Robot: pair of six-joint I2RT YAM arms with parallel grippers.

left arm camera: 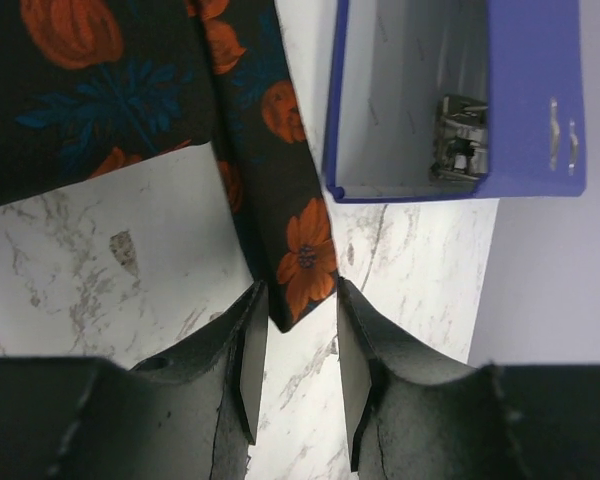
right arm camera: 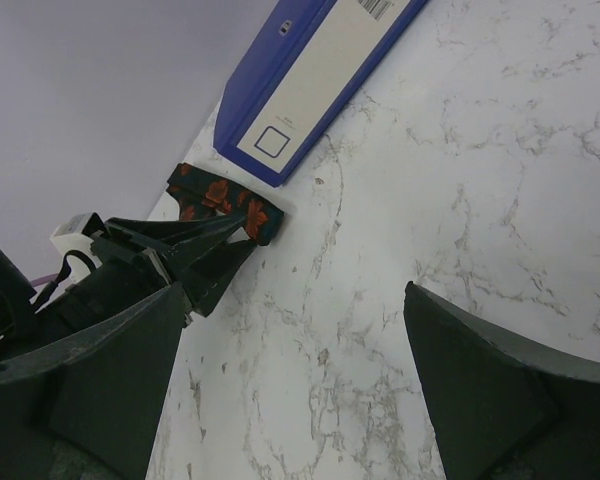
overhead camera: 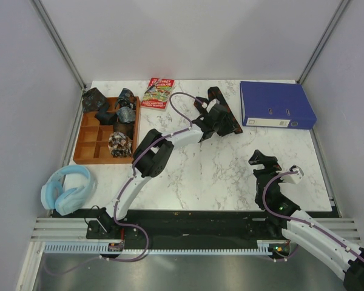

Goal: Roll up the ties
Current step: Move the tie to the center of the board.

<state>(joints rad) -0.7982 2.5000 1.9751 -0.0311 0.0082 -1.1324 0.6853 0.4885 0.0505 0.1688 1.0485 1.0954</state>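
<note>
beside the binder [overhead camera: 276, 104], the left gripper [left arm camera: 298, 292] stands half open astride the tie [left arm camera: 305, 245] tip; the right gripper [right arm camera: 295, 300] gapes wide, empty.

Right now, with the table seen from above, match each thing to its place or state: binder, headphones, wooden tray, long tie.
Column one:
1. blue binder
2. headphones
3. wooden tray
4. long tie

Column two:
A. tip lies between the fingers of the left gripper
B. near left corner
C. far right corner
D. holds dark fabric bundles

Pairs: 1-C, 2-B, 3-D, 4-A
</note>
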